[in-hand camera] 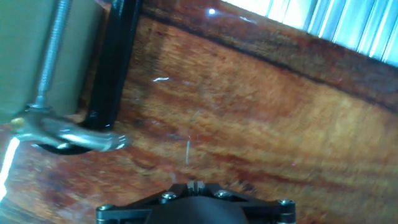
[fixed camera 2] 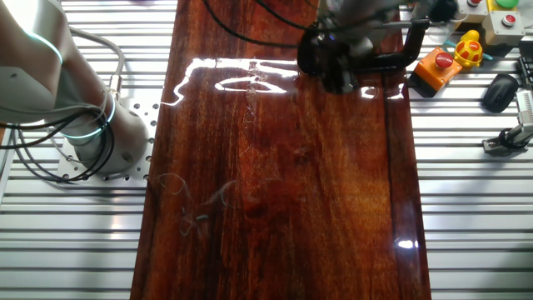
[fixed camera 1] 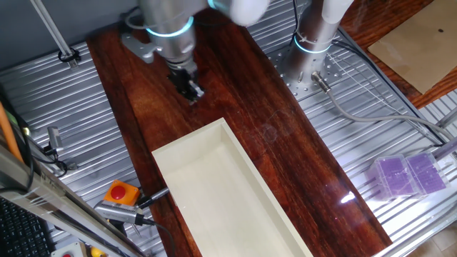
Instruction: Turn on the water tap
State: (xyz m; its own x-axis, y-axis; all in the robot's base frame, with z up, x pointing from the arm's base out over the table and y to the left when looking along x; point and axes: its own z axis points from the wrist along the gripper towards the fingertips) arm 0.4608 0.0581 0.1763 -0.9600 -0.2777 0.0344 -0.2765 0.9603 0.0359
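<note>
**Moving near the clamped tray**

Dark, glossy wooden bench [fixed camera 1: 285, 150], flanked by ribbed metal. Hovering low: claw [fixed camera 1: 190, 88], beside cream tray [fixed camera 1: 214, 193]; fingers pressed together. Lying in hand view's left: black C-clamp [in-hand camera: 112, 74], its screw and metal handle [in-hand camera: 68, 134] just beside. Probably best: leaving that handle alone. Glaring highlights confusing depth.
</note>
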